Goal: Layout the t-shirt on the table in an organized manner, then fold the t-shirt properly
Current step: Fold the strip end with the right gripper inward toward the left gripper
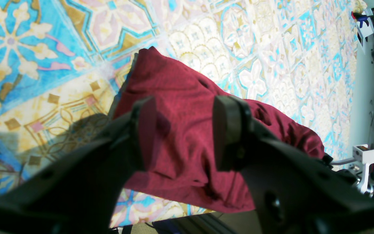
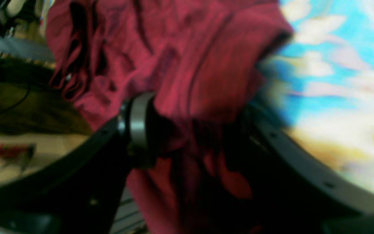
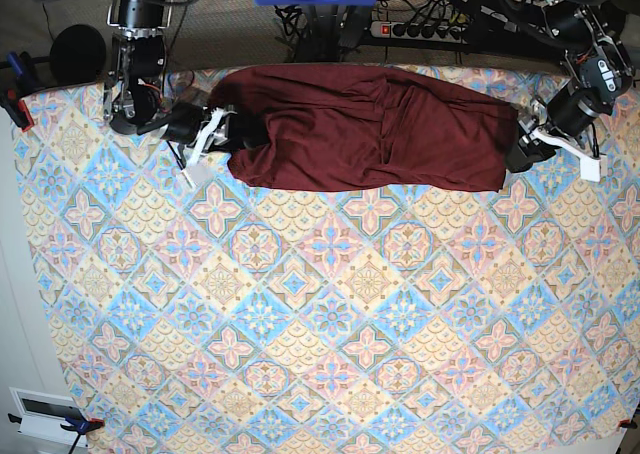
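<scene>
- T-shirt (image 1: pixel 187 136) in the left wrist view: dark maroon jersey fabric lies on the table (image 1: pixel 271 58), reaching from a pointed corner near the top centre down toward the table's near edge at the bottom.
- The left gripper (image 1: pixel 184 130) sits over the cloth with its two dark fingers spread apart; maroon fabric shows in the gap between them. Whether the pads touch the fabric cannot be told from this angle.
- Pastel tile pattern in blue, cream and pink fills the rest of that view; a white bracket (image 1: pixel 364 162) shows at the lower right, beyond the shirt.
- Right wrist view, blurred: the t-shirt (image 2: pixel 180 58) fills the upper and middle part, bunched into folds at the upper left, and hangs partly past the table (image 2: pixel 330 74) edge.
- The right gripper (image 2: pixel 190 130) has its fingers set wide, and a wad of maroon cloth lies between them; a firm pinch cannot be confirmed through the blur.
- Base view: the t-shirt (image 3: pixel 370 129) lies stretched sideways along the far edge of the table (image 3: pixel 320 354), wrinkled in the middle and fairly straight along its near hem.
- The right gripper (image 3: pixel 222 132) sits at the shirt's end on the picture's left, the left gripper (image 3: pixel 515 156) at the end on the picture's right, both right at the fabric.
- A dark item with cables lies at the near left corner of the picture.
</scene>
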Tool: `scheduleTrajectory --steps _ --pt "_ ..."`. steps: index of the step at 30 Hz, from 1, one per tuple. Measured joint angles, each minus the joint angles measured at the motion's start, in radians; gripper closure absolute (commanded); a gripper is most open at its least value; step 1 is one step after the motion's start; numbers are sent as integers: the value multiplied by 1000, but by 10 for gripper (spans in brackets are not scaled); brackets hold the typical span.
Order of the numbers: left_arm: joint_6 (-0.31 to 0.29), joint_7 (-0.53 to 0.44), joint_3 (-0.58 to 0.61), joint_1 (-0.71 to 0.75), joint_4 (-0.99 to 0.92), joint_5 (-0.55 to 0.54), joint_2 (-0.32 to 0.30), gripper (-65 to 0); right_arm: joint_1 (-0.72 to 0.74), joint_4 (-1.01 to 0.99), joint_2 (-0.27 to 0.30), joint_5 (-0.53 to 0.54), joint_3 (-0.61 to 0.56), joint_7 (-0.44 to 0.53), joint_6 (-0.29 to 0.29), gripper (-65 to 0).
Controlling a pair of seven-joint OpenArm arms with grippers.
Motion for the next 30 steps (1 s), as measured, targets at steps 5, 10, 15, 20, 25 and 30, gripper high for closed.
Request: scheduleTrajectory --steps 5,10,15,20,25,30 --pt "-1 0 0 -2 0 0 0 -277 -2 19 71 -22 79 -10 -5 -289" --pt "0 0 0 -6 0 0 0 -277 -3 21 80 -21 69 -15 -4 -289" --pt "-1 0 0 -6 0 -1 0 -277 -30 22 85 -13 45 5 -4 -289" --pt "-1 0 0 -7 0 -1 0 -277 -22 28 74 2 -76 16 -1 -289" --pt "-1 0 0 -6 0 -1 0 -277 -27 27 34 5 -94 16 -1 -289" --pt "0 0 0 -6 0 0 0 -277 -18 21 12 2 -101 15 0 -289"
